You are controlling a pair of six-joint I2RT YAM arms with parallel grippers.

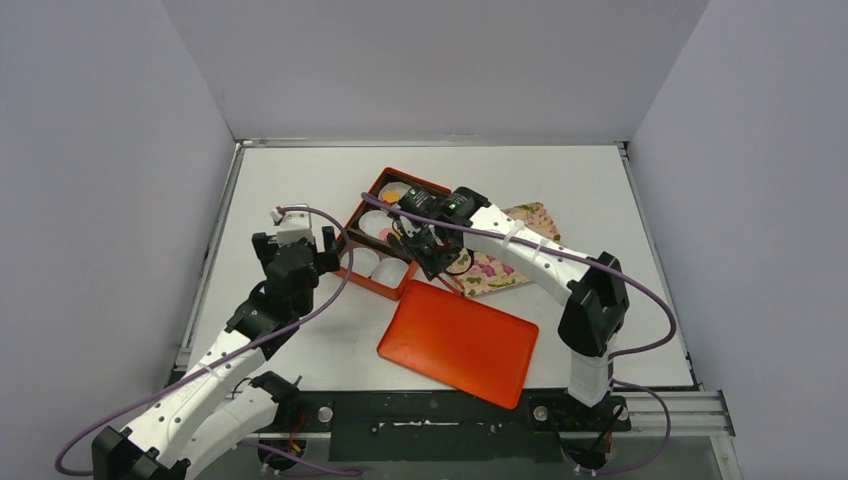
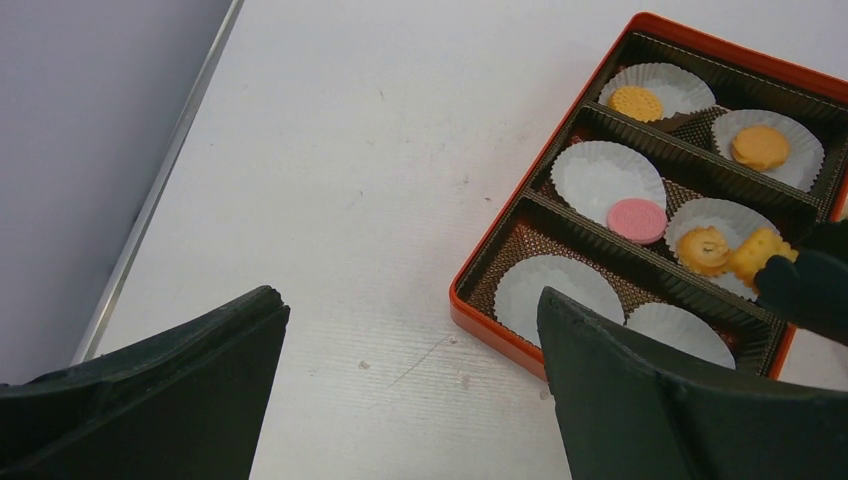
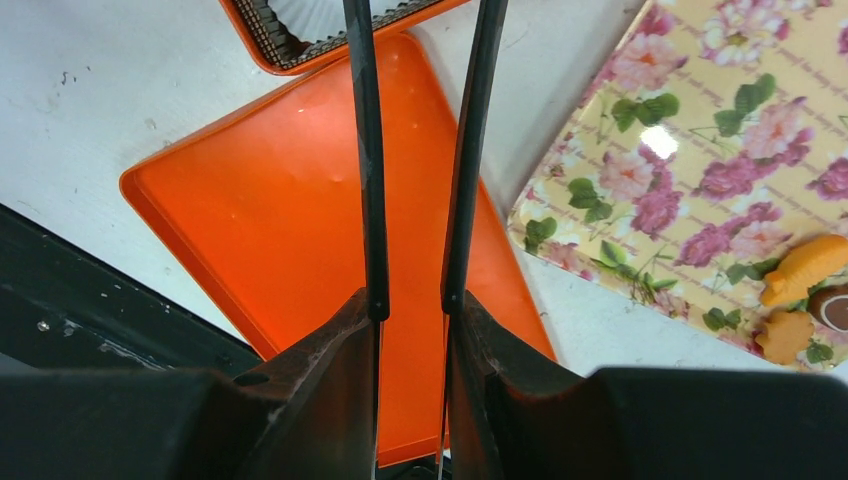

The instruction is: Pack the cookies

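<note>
In the left wrist view the right gripper (image 2: 785, 275), pinching a yellow cookie (image 2: 752, 255), runs off the right edge, as does the orange box (image 2: 490, 333). In the right wrist view its fingertips leave the top edge.

light: bright and even, coming from overhead | shadows: soft, short ones on the white table (image 1: 300, 180) | glare: white hotspot on the floral tray (image 3: 660, 142), mild sheen on the orange lid (image 3: 300, 200) | focus: left gripper (image 2: 412, 320) fingers (image 2: 150, 400) kinda soft up close
</note>
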